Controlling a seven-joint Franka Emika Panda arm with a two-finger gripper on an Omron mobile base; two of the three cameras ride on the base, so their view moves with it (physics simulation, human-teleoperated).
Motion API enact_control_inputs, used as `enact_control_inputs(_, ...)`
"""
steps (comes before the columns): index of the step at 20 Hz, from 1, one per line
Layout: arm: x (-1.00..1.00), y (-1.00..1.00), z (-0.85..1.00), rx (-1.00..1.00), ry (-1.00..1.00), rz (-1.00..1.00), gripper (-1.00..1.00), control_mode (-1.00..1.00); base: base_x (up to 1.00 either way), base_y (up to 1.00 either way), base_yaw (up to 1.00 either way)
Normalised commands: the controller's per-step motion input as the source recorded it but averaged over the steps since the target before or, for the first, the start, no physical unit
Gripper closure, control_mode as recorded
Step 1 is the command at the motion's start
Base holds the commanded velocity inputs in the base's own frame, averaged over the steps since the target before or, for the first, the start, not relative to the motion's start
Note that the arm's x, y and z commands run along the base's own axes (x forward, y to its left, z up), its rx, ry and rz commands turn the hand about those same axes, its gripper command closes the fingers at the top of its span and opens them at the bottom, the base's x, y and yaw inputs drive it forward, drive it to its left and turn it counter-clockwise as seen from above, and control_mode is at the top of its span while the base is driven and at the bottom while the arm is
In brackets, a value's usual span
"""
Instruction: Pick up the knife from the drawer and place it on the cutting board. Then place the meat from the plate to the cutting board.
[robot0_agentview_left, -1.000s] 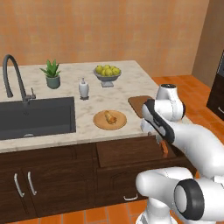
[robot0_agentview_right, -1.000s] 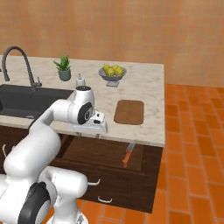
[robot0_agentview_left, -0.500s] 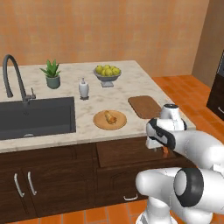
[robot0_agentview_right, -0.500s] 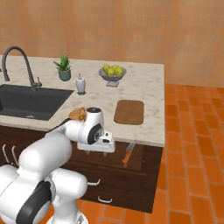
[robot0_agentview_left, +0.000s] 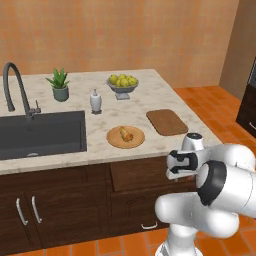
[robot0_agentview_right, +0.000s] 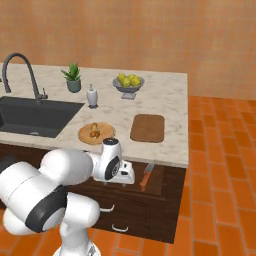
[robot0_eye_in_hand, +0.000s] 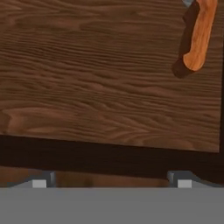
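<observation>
- The counter (robot0_agentview_left: 150, 95) is pale speckled stone over dark brown cabinets; a dark sink (robot0_agentview_left: 40, 134) with a curved tap (robot0_agentview_left: 15, 87) is sunk in toward its left edge.
- The drawer (robot0_agentview_right: 160, 182) stands pulled out below the counter's front edge, under the right-hand part; in the hand view its wood-grain floor (robot0_eye_in_hand: 100, 74) lies just below the camera.
- The cutting board (robot0_agentview_left: 167, 122) lies flat near the counter's right edge, bare on top; it also shows in the right base view (robot0_agentview_right: 148, 128).
- The plate (robot0_agentview_left: 125, 137) sits close to the front edge, just left of the board and apart from it; the meat (robot0_agentview_left: 125, 134) rests on its middle.
- A grey footed bowl of yellow-green fruit (robot0_agentview_left: 122, 83) stands toward the back edge; a small white bottle (robot0_agentview_left: 95, 101) and a potted plant (robot0_agentview_left: 59, 85) stand to its left.
- The gripper (robot0_agentview_right: 125, 172) hangs low in front of the counter, over the open drawer's front; its fingers (robot0_eye_in_hand: 39, 180) are spread wide with nothing between them.
- The knife (robot0_agentview_right: 146, 176) lies on the drawer floor near the drawer's right side, clear of the gripper; in the hand view its orange handle (robot0_eye_in_hand: 200, 35) sits at the top right corner.
</observation>
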Motion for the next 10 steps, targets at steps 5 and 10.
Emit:
enact_control_inputs(5, 0.37, -0.08, -0.27, 0.0, 0.02, 0.0, -1.0, -1.0, 0.0, 0.0, 0.0)
enact_control_inputs(10, -0.04, -0.02, -0.21, 0.0, 0.02, -0.03, -1.0, -1.0, 0.0, 0.0, 0.0)
